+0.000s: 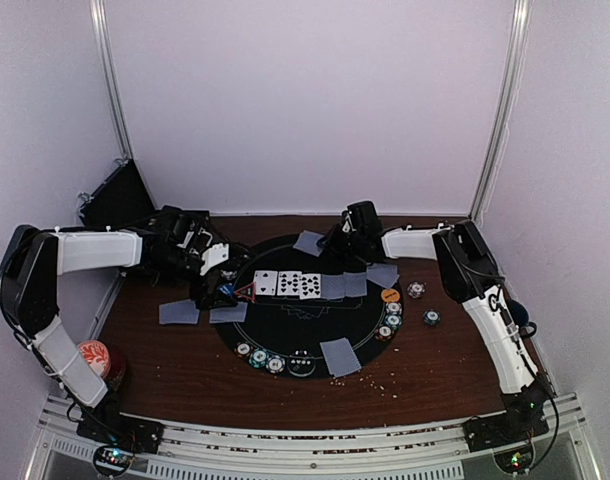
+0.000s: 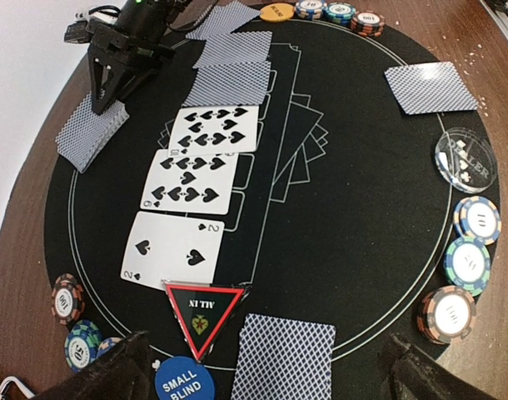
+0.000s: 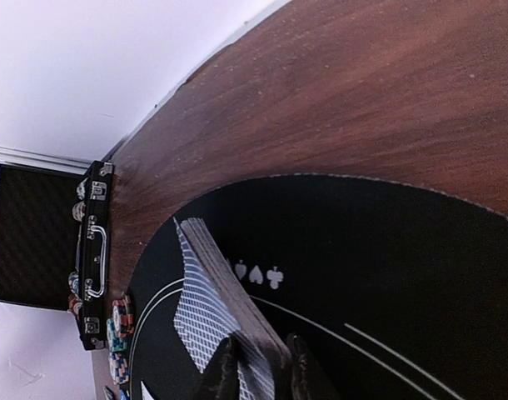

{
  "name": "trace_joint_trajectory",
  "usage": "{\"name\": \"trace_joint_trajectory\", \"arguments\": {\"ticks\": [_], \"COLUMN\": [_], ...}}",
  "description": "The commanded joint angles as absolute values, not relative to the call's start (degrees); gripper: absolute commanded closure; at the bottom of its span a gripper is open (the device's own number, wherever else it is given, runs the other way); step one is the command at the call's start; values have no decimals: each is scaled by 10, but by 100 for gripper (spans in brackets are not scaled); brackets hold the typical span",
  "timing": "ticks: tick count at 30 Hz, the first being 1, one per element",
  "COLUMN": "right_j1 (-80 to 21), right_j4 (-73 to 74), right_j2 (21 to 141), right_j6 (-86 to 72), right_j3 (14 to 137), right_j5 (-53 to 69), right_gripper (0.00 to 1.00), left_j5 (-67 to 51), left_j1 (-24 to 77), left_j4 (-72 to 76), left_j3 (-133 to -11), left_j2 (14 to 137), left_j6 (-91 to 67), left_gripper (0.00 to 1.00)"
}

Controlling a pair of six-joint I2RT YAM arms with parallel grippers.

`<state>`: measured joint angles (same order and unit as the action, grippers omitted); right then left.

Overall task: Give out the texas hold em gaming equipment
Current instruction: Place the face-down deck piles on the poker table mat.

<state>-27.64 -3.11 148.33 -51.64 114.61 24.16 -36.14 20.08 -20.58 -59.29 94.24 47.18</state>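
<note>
Left fingers (image 2: 112,375) gape wide; right fingers (image 3: 225,371) straddle the card deck (image 3: 231,287), grip unclear; black case (image 3: 33,237) open.

Matt black felt mat (image 2: 362,208), grained wood table (image 3: 362,83), smooth paper cards (image 2: 204,129)

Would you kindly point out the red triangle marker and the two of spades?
red triangle marker (image 2: 204,312): left wrist view, its black centre.
two of spades (image 2: 171,251): left wrist view, white middle.

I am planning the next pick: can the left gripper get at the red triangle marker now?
Probably yes. The left gripper is open just above the red triangle marker, and nothing covers it; a face-down card and the SMALL BLIND button crowd it.
</note>
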Motion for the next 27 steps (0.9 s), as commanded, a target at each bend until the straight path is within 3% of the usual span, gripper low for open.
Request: {"name": "trace_joint_trajectory", "arguments": {"ticks": [1,8,13,20,22,23,24,27], "right_j1": [-269,-268,-268,-268,-268,-267,-267,-268], "right_j4": [-8,26,74,125,144,153,162,199], "right_j2": [1491,1477,1455,1423,1413,1406,1391,1343], "right_j6": [-507,-492,-467,-433,-420,-411,-403,-373], "right_j3": [1150,1153,1156,1170,1189,1192,1193,1189], "right_j5": [221,197,154,103,95,90,83,50], "right_gripper": [79,66,51,40,33,24,4,0], "left_j5": [-364,-362,-361,-353,-349,-345,-341,-327], "left_j1": [195,196,195,194,190,188,184,167], "left_j4": [-190,-190,-190,-183,-177,-171,-165,-146], "left_j3": [-596,-597,-598,-599,-599,-600,-600,-601], "left_j2": [948,949,950,949,947,945,942,920], "left_j6": [467,467,467,456,447,440,432,408], "left_gripper": [2,2,2,2,2,2,2,2]}}
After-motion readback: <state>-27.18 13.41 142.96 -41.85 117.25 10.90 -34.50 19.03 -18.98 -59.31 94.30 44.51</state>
